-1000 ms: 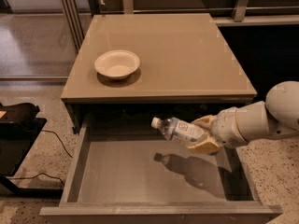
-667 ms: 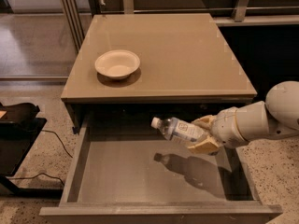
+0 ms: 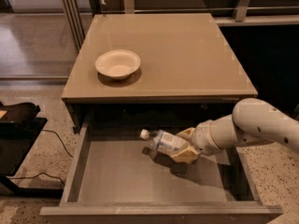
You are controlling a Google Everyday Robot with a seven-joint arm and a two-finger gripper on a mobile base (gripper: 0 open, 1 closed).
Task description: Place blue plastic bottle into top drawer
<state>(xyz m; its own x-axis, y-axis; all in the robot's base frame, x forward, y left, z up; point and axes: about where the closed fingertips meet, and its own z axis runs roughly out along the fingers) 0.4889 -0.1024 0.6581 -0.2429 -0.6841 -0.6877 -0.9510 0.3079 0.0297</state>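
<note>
The blue plastic bottle (image 3: pixel 163 142), clear with a white cap and a pale blue-and-white label, lies nearly level with its cap to the left, low over the bottom of the top drawer (image 3: pixel 117 176). My gripper (image 3: pixel 185 147) reaches in from the right and is shut on the bottle's base end. The drawer is pulled wide open below the cabinet top. The bottle's shadow lies right under it on the drawer floor.
A cream-white bowl (image 3: pixel 117 64) stands on the left of the cabinet top (image 3: pixel 187 55). A black object with a cable (image 3: pixel 18 125) sits on the floor left of the drawer. A dark wall and rails run behind the cabinet.
The gripper has lowered the bottle deeper into the drawer, close to its bottom, and its shadow has drawn up under it.
</note>
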